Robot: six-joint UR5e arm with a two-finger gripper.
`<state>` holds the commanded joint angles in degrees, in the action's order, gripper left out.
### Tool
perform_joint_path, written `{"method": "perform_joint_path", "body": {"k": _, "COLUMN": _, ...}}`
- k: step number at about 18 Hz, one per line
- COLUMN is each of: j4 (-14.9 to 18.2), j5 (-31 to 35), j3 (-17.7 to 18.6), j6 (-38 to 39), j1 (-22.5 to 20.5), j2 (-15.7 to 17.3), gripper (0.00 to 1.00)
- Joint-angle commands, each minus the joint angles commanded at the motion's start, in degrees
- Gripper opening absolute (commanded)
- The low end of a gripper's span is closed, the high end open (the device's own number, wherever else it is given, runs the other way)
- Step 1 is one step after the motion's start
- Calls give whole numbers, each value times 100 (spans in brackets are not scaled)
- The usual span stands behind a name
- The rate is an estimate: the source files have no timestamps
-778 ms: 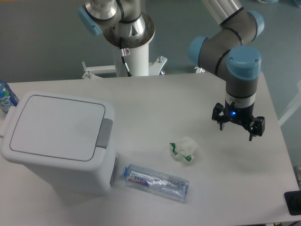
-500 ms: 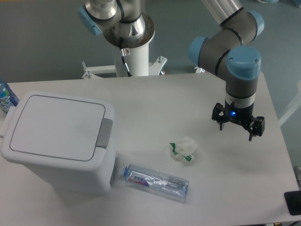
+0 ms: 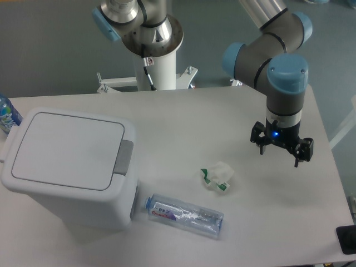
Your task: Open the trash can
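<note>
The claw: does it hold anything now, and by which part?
Nothing is held. The claw hangs open above the table, away from the trash can.

A crumpled white wrapper with green markings (image 3: 216, 177) lies near the middle of the pale table (image 3: 183, 117). Just below it, closer to the front edge, a clear plastic bottle with a blue cap and red print (image 3: 184, 216) lies on its side. At the far left edge a blue-labelled bottle (image 3: 8, 114) shows only in part. A dark object (image 3: 346, 240) sits at the right front corner, cut off by the frame.
</note>
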<state>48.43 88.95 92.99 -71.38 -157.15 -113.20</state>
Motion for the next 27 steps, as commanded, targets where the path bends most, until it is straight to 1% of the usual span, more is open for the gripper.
{"method": "perform_joint_path", "body": {"k": 2, "j4": 0, "j5": -263, "j3": -9, "j6": 543, "j1": 17, "j2": 9, "gripper": 100}}
{"method": "perform_joint_path", "body": {"k": 3, "j4": 0, "j5": -351, "j3": -26, "j6": 920, "j1": 35, "j2": 44, "gripper": 100}}
{"method": "perform_joint_path", "body": {"k": 4, "j4": 0, "j5": -369, "j3": -18, "j6": 1124, "j1": 70, "j2": 87, "gripper": 100}}
{"method": "perform_joint_path", "body": {"k": 8, "j4": -9, "j5": -466, "j3": 9, "j6": 1223, "j1": 202, "j2": 105, "gripper": 100}}
{"method": "perform_joint_path", "body": {"k": 10, "j4": -9, "j5": -501, "j3": 35, "j6": 1258, "j1": 298, "j2": 184, "gripper": 100}}
{"method": "perform_joint_path", "body": {"k": 11, "j4": 0, "j5": -510, "j3": 27, "j6": 1354, "j1": 360, "j2": 228, "gripper": 100}}
{"method": "perform_joint_path", "body": {"k": 13, "j4": 0, "j5": -571, "j3": 27, "j6": 1801, "j1": 465, "j2": 246, "gripper": 100}}
{"method": "perform_joint_path", "body": {"k": 14, "j4": 9, "j5": -694, "j3": 26, "j6": 2021, "j1": 509, "j2": 290, "gripper": 100}}
{"method": "perform_joint_path", "body": {"k": 16, "j4": 17, "j5": -1193, "j3": 44, "j6": 2521, "j1": 518, "j2": 456, "gripper": 100}}
{"method": "perform_joint_path", "body": {"k": 18, "j4": 18, "j5": -1817, "j3": 44, "j6": 3241, "j1": 536, "j2": 676, "gripper": 100}}
{"method": "perform_joint_path", "body": {"k": 20, "j4": 9, "j5": -2179, "j3": -17, "j6": 3726, "j1": 641, "j2": 913, "gripper": 100}}
{"method": "perform_joint_path", "body": {"k": 23, "j4": 9, "j5": -2609, "j3": -184, "j6": 4569, "j1": 860, "j2": 1037, "gripper": 100}}
{"method": "perform_joint_path", "body": {"k": 25, "j4": 9, "j5": -2873, "j3": -272, "j6": 4861, "j1": 1010, "j2": 1046, "gripper": 100}}
{"method": "perform_joint_path", "body": {"k": 27, "j4": 0, "j5": -2918, "j3": -307, "j6": 5010, "j1": 1185, "j2": 1089, "gripper": 100}}
